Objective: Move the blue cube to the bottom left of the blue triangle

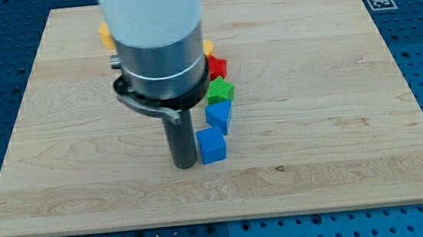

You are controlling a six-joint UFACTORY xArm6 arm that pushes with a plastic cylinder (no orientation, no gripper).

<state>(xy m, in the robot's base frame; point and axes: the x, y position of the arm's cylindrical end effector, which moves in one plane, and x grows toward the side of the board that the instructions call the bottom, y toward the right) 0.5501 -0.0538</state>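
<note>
The blue cube (211, 145) lies on the wooden board near the middle. The blue triangle (219, 117) lies just above it and slightly to the view's right, almost touching it. My tip (184, 165) rests on the board at the cube's left side, touching or nearly touching it. The wide arm body above the rod hides part of the board at the view's top.
A green block (221, 91) sits just above the blue triangle, and a red block (216, 66) above that. A yellow block (104, 36) and an orange block (208, 48) peek out from behind the arm. A marker tag (377, 1) sits off the board's top right corner.
</note>
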